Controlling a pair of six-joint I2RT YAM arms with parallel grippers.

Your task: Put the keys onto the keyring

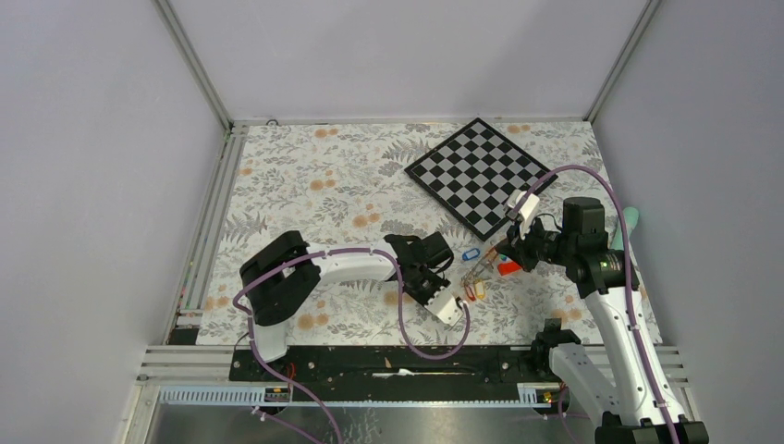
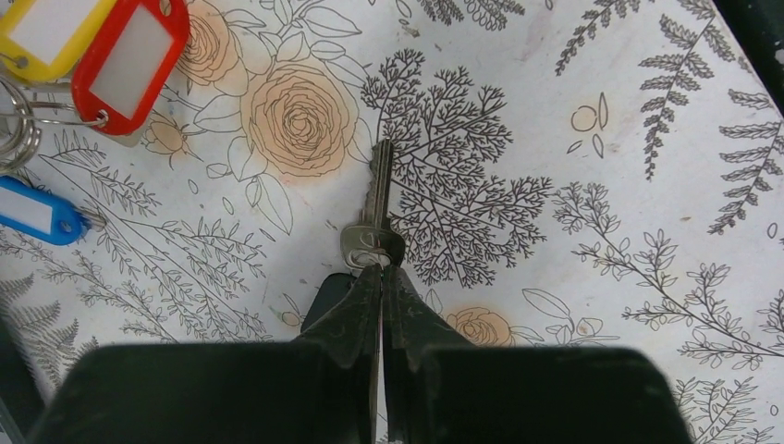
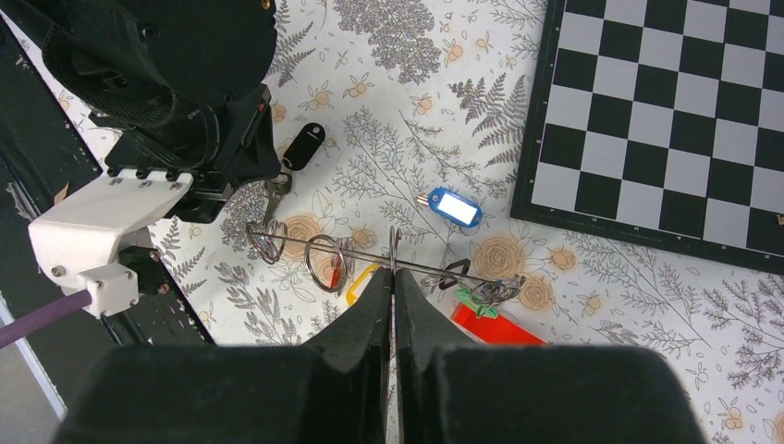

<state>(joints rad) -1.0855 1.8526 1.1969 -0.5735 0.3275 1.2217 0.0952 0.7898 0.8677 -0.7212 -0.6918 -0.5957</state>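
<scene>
On the flowered table (image 1: 305, 176), near the chessboard (image 1: 478, 173), the right gripper (image 3: 393, 277) is pressed together on the thin wire keyring (image 3: 425, 267). The left gripper (image 2: 380, 268) pinches a key (image 2: 374, 208) by its head. The key's blade lies in line with the fingers and points away from them. The right wrist view shows the key's black tag (image 3: 303, 145) plainly.

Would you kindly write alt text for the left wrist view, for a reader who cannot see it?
The shut left gripper meets the head of a metal key lying on a floral tablecloth. A yellow tag, a red tag and a blue tag sit at the upper left.
</scene>
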